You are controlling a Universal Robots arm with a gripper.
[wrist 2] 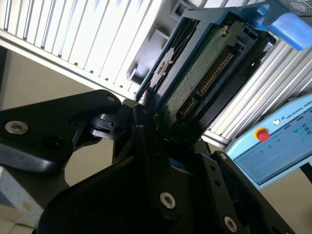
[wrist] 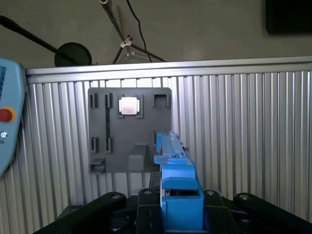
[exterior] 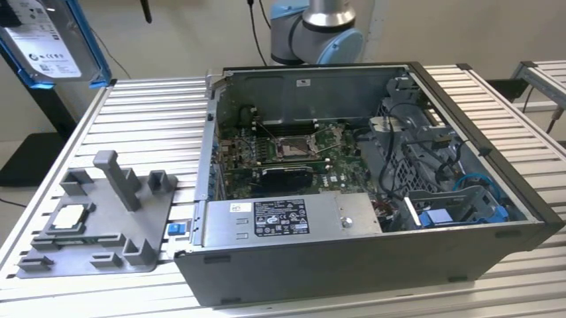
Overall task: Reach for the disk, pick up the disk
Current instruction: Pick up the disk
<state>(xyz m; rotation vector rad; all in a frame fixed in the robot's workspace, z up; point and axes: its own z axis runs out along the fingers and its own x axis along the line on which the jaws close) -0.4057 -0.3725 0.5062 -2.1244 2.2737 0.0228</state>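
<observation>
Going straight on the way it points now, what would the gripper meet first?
Probably the gray fixture plate on the slatted table; the disk in the gripper would touch first. Depth is unclear.

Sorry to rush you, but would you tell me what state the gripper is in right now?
Gripper: closed on the disk, holding it in the air.

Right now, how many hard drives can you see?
1. The disk is held aloft at the exterior view's upper left, clamped in the pincer. More could be hidden inside the computer case.
</observation>
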